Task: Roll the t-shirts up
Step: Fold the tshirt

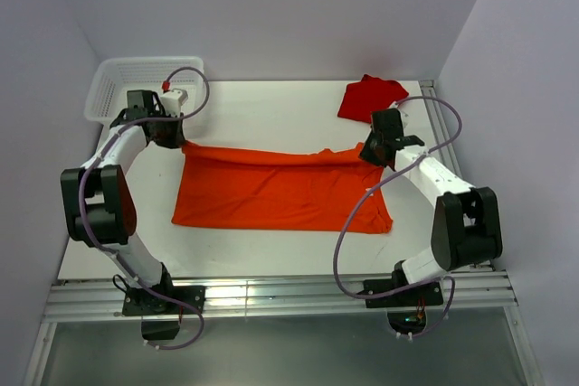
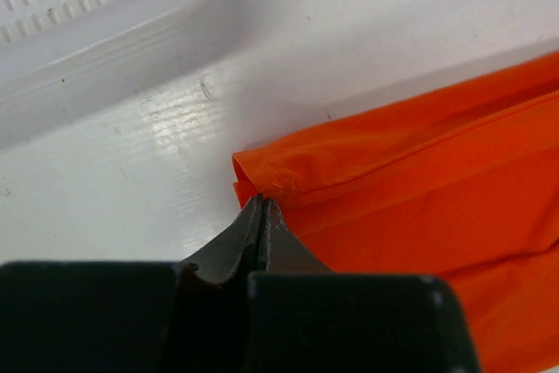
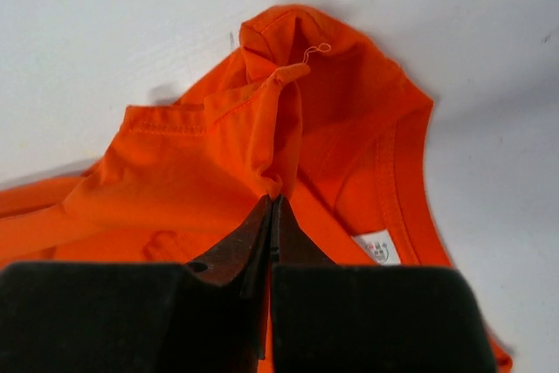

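Where the overhead view takes in the whole desk [image 1: 271, 106], a white perforated basket [image 1: 136, 79] stands at the far left corner. The left gripper [image 1: 176, 138] is just in front of it, at the far left corner of the orange t-shirt [image 1: 271, 192]. The shirt lies flat across the middle of the desk, folded into a broad band running from left to right. From above, how the jaws stand cannot be told.

The left wrist camera settles it. The left gripper's [image 2: 262, 214] dark fingers are pressed together, with the doubled corner of the orange t-shirt [image 2: 419, 189] nipped at their tips. The basket's wall [image 2: 87, 15] is close behind.

At the shirt's far right corner sits the right gripper [image 1: 369, 153]. Its own camera shows the fingers closed tight on a pinched-up ridge of orange cloth [image 3: 201, 172] by the collar, which rises from the tips [image 3: 272, 211]. This view shows the small white neck label [image 3: 377, 247].

A crumpled red cloth heap [image 1: 369, 97] lies at the far right corner of the desk, apart from the orange shirt and seen only from above.
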`<action>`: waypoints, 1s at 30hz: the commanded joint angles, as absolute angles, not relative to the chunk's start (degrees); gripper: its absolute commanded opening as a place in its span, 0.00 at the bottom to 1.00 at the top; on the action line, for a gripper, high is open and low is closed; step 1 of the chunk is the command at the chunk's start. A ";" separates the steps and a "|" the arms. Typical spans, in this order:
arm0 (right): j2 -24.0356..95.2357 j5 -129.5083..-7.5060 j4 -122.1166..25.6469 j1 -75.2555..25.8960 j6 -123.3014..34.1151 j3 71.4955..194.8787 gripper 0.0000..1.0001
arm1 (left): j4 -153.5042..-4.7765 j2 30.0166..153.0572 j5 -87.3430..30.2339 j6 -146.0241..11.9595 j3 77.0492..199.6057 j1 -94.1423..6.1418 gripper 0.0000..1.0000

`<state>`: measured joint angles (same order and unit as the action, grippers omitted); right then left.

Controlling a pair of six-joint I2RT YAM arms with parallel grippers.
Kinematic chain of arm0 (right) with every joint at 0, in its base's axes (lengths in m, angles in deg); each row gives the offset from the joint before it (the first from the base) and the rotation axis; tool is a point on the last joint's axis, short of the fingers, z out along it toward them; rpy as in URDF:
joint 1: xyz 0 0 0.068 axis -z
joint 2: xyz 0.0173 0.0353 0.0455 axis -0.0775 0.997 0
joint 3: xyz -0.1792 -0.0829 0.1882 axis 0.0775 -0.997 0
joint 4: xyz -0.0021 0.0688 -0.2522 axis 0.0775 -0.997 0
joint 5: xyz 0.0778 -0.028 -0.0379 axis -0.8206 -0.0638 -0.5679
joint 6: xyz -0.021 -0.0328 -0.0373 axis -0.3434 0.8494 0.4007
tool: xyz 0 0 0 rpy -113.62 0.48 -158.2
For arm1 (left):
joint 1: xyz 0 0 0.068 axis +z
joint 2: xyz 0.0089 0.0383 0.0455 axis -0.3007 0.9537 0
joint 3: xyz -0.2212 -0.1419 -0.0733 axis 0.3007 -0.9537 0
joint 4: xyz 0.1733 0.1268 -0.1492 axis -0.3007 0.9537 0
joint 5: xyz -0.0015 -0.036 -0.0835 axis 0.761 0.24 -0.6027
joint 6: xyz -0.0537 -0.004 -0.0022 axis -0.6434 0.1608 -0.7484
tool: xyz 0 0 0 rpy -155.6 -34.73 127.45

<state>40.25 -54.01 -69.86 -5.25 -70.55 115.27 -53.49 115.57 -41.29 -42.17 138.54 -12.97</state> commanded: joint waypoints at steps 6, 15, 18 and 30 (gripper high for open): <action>33.28 -52.51 -68.65 -7.51 -73.20 108.54 0.00 | -47.77 109.65 -42.53 -35.77 134.81 -12.67 0.00; 28.79 -51.20 -69.00 -8.74 -75.04 103.61 0.00 | -47.50 105.78 -39.98 -34.10 129.18 -12.58 0.00; 27.30 -50.58 -69.87 -8.65 -75.13 103.17 0.00 | -46.89 104.82 -39.81 -33.92 129.00 -12.05 0.00; 25.62 -50.93 -69.00 -9.17 -76.71 98.96 0.00 | -44.17 103.06 -41.30 -31.64 125.58 -11.53 0.00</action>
